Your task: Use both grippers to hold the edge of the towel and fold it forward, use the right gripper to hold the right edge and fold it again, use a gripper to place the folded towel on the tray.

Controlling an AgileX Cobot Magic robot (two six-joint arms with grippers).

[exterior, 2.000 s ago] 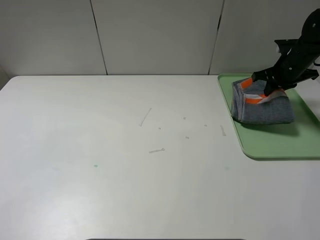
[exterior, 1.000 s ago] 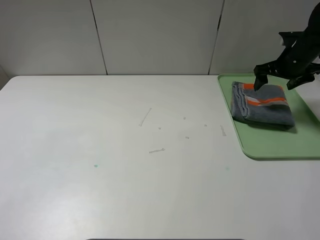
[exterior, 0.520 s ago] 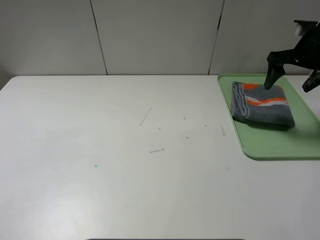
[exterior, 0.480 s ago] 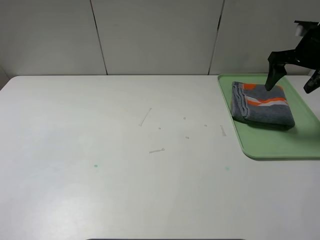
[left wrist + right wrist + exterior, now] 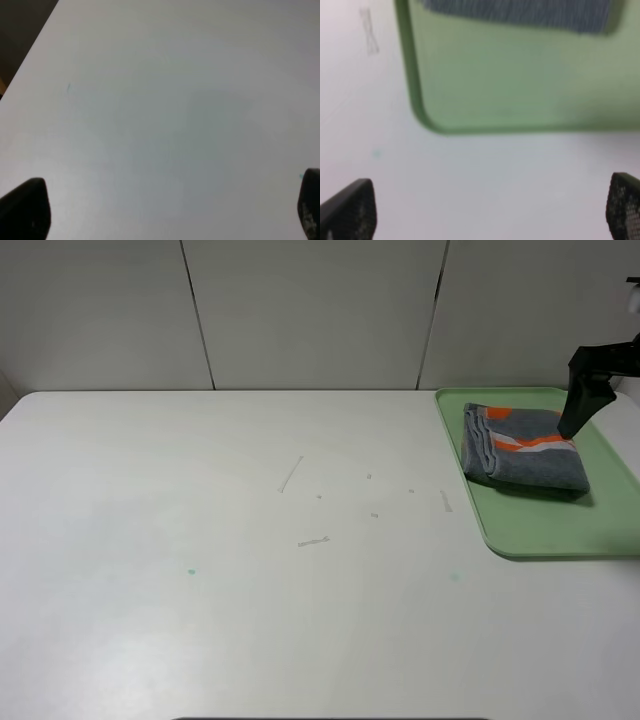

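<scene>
The dark grey towel [image 5: 525, 452] lies folded on the light green tray [image 5: 560, 525] at the far right, its orange-and-white band on top. My right gripper [image 5: 492, 210] is open and empty, its jaws wide apart, lifted clear of the towel. One of its fingers [image 5: 578, 405] shows at the towel's right side near the frame edge. The right wrist view shows the tray [image 5: 520, 85] with a strip of the towel [image 5: 520, 11]. My left gripper [image 5: 167, 207] is open and empty over bare table; it is out of the exterior high view.
The white table [image 5: 250, 590] carries a few small scuff marks [image 5: 290, 475] near its middle. The tray sits against the table's far right edge. Pale wall panels stand behind the table.
My right gripper let go of the towel, opened, and moved up and to the right. The towel dropped flat onto the tray and lies still.
</scene>
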